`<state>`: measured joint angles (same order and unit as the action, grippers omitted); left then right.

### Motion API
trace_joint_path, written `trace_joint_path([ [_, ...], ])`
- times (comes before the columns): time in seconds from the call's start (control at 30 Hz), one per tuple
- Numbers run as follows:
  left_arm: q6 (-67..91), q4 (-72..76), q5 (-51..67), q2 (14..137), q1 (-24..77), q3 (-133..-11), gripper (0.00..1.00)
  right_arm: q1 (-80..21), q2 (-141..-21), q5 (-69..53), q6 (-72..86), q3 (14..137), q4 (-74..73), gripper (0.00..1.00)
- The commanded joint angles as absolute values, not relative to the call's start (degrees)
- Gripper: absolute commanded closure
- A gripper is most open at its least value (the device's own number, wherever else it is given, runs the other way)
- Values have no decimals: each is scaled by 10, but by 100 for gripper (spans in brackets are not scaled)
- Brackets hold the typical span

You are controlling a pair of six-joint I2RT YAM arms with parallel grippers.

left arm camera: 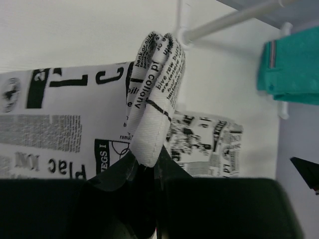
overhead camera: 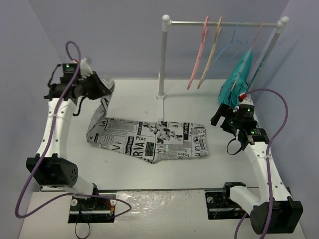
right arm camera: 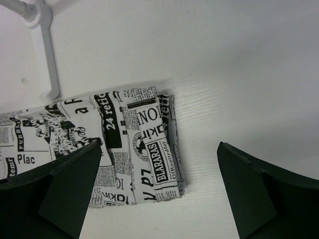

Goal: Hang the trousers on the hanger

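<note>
**Trouser end pinched in my left gripper**

My left gripper (overhead camera: pixel 99 85) is clamped on one end of the newspaper-print trousers (overhead camera: pixel 154 137), holding it up off the worktop (overhead camera: pixel 194 102) at the far left. The rest lies flat across the middle. My right gripper (overhead camera: pixel 223 118) hangs just beyond the trousers' right end, jaws wide apart and holding nothing. The pink hanger (overhead camera: pixel 198 55) hangs on the rail (overhead camera: pixel 224 23) at the far side, just beside a tan hanger (overhead camera: pixel 212 52).

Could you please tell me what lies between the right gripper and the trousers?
Only bare table separates the right gripper from the trousers, in the top view.
</note>
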<state>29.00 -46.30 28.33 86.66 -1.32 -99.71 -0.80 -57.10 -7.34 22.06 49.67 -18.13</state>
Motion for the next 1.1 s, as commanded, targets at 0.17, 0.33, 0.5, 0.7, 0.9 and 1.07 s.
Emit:
trace_joint_path([
  [0.17, 501, -131, 276, 806, 168, -840, 100, -11, -522, -130, 209, 580, -169, 0],
  [0.33, 522, -71, 232, 844, 257, -837, 100, -10, -508, -141, 207, 614, -181, 0],
  [0.5, 508, -58, 193, 885, 315, -853, 100, -11, -498, -144, 207, 630, -186, 0],
  [0.7, 509, -58, 187, 924, 363, -855, 100, -11, -485, -138, 204, 628, -191, 0],
  [0.9, 495, -61, 162, 935, 392, -865, 100, -11, -482, -137, 201, 625, -193, 0],
  [1.07, 502, -44, 139, 959, 409, -868, 100, -12, -481, -139, 201, 620, -192, 0],
])
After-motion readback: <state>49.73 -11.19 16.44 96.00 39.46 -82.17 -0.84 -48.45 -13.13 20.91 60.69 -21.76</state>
